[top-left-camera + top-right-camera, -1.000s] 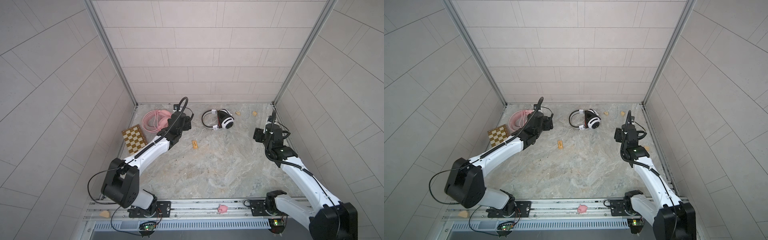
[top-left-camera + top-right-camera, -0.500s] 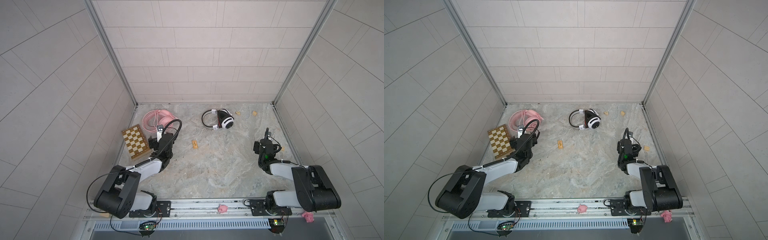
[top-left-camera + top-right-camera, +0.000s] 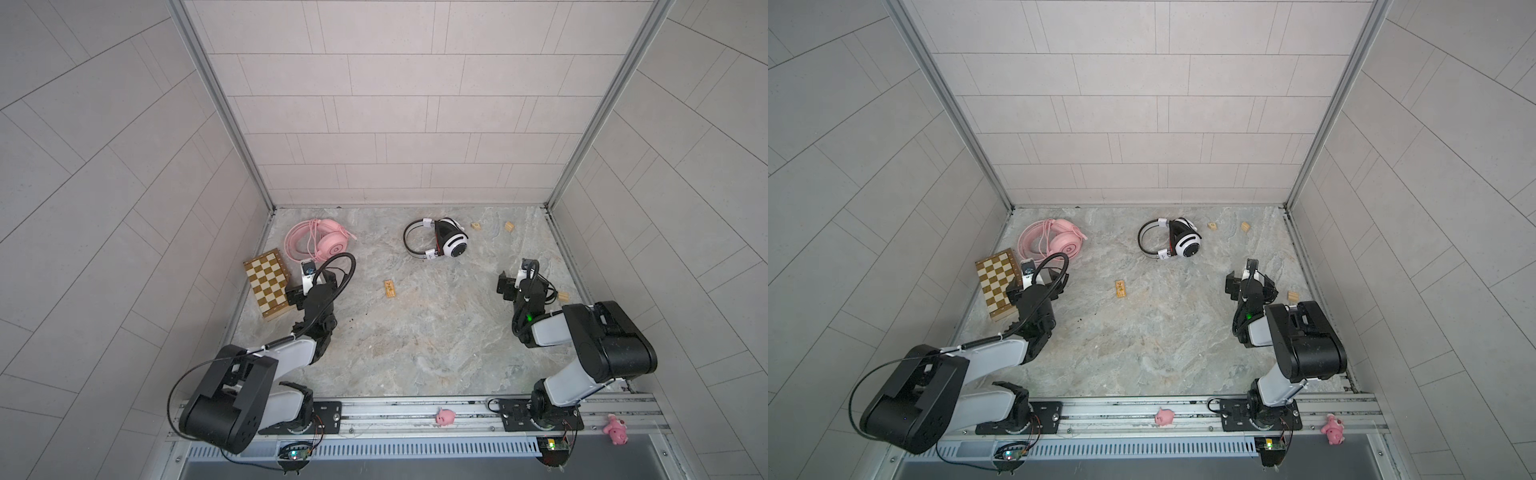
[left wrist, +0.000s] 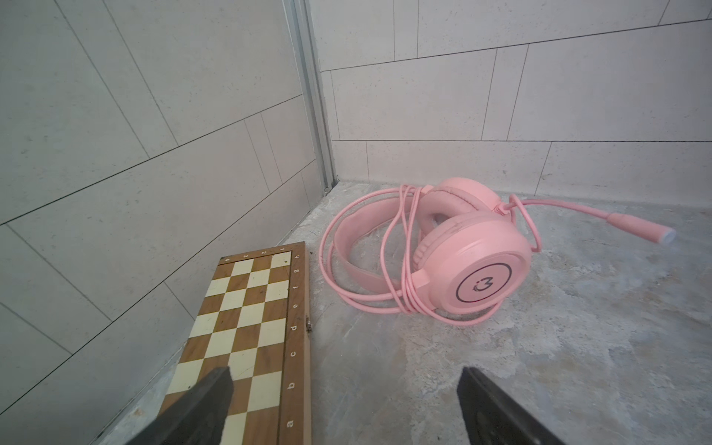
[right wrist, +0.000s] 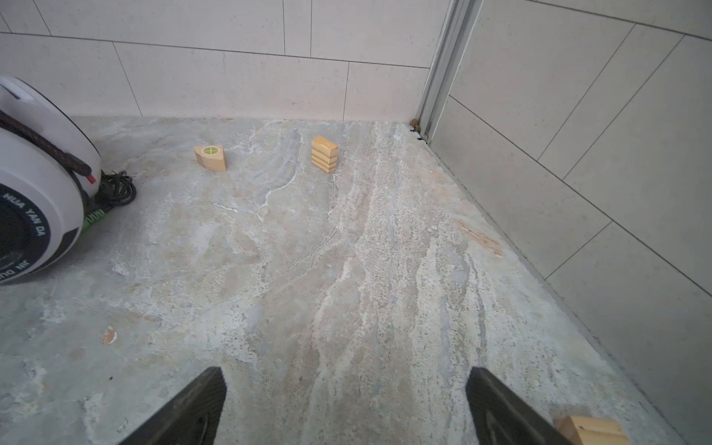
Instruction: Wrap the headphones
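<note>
Pink headset (image 4: pixel 474 262): smooth satin plastic with padded cushions; white-and-black headset (image 5: pixel 42 173): glossy plastic; chessboard (image 4: pixel 250 327): varnished wood; wedge block (image 5: pixel 210 157) and ribbed block (image 5: pixel 324 154): pale bare wood; floor (image 5: pixel 346 250): matt, mottled stone; walls (image 4: pixel 115 115): matt tile.

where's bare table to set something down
Widest: the table's middle, from the wooden tile to the front rail. Smaller: between the pink headset and the white-and-black headset. Crowded: back left, with chessboard, pink headset and left gripper.
</note>
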`<state>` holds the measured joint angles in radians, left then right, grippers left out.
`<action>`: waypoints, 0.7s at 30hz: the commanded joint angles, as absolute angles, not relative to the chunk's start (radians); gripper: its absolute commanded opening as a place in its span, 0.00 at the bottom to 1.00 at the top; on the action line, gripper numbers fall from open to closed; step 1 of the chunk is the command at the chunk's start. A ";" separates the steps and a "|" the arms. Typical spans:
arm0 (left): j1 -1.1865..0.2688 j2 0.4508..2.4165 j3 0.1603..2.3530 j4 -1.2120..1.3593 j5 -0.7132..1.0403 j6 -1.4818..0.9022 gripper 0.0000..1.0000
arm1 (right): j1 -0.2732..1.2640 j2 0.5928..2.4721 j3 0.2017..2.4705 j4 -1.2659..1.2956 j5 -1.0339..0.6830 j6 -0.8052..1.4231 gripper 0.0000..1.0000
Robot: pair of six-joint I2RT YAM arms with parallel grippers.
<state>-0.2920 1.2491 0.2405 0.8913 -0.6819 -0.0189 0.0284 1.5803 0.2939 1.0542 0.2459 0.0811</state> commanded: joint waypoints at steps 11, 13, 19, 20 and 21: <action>-0.145 1.663 0.237 1.330 -0.393 0.053 0.99 | 0.047 1.574 0.360 0.971 0.173 0.017 0.99; -0.148 1.566 0.286 1.081 -0.456 0.007 1.00 | 0.050 1.577 0.357 0.983 0.177 0.012 0.99; -0.140 1.590 0.347 1.025 -0.467 0.007 1.00 | 0.050 1.576 0.358 0.977 0.176 0.013 0.99; -0.139 1.563 0.357 0.966 -0.474 -0.012 1.00 | 0.050 1.577 0.359 0.979 0.177 0.013 0.99; -0.139 1.557 0.374 0.926 -0.484 -0.016 1.00 | 0.050 1.577 0.356 0.982 0.176 0.013 0.99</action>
<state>-0.1432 1.5841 0.3485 1.0058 -0.4690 0.0143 0.0460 1.5803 0.3542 0.9848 0.1822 0.0299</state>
